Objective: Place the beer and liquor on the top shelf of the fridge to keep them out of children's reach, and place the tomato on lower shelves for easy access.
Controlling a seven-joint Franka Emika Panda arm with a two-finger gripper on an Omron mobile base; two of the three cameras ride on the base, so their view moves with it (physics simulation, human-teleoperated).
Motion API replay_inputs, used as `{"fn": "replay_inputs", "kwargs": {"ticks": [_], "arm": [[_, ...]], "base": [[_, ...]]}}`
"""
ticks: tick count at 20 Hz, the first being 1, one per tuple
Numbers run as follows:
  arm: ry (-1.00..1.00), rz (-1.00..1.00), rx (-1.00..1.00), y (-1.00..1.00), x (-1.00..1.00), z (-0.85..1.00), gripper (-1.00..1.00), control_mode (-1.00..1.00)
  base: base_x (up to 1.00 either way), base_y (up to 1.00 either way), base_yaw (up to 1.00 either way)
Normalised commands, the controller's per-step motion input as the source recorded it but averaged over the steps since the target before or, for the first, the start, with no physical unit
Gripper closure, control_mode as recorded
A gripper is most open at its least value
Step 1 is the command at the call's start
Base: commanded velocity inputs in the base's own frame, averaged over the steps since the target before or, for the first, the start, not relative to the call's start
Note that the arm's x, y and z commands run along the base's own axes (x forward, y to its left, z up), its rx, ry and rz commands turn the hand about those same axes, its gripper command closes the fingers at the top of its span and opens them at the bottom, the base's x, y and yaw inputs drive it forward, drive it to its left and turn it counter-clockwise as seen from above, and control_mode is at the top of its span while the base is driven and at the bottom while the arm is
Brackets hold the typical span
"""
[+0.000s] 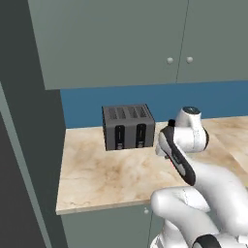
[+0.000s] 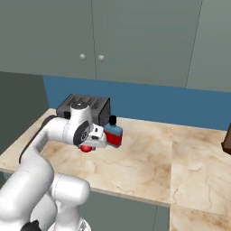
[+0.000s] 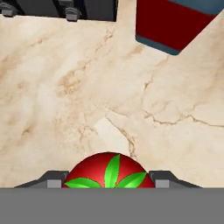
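As if to lift it for a lower shelf, straddled small round red tomato (image 3: 111, 172) mid-table (image 1: 106, 174) beside squat blue-and-red liquor bottle (image 2: 113, 134); pincer (image 3: 107, 179) wide, grip uncertain.

Looking down my hand cam: tomato (image 3: 109, 171) sits bottom center on the marble counter (image 3: 65, 100), green stem facing me, between my fingertips (image 3: 51, 180). Liquor (image 3: 173, 24) upper right, toaster (image 3: 61, 9) along the top left.

Counter (image 2: 149, 158): veined beige marble, smooth; toaster (image 1: 128, 127): dark matt metal; liquor (image 2: 113, 133): glossy glass; tomato (image 3: 109, 172): smooth, shiny
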Motion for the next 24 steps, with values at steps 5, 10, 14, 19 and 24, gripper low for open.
{"fn": "replay_inputs", "kwargs": {"ticks": [5,10,14,19,24], "arm": [[-0.48,0.22,-0.02,0.03,-0.73,0.85,1.00,-1.00],[-0.33,0.12,-0.03,0.00,-0.47,0.95,1.00,-1.00],[-0.17,0.06,-0.08,0.08,-0.31,0.91,1.00,-1.00],[-0.07,0.03,-0.13,0.25,-0.41,0.37,1.00,-1.00],[-0.05,0.01,-0.15,0.29,-0.49,0.38,1.00,-1.00]], "base": [[0.00,0.00,0.00],[0.00,0.00,0.00],[0.00,0.00,0.00],[0.00,0.00,0.00],[0.00,0.00,0.00]]}}
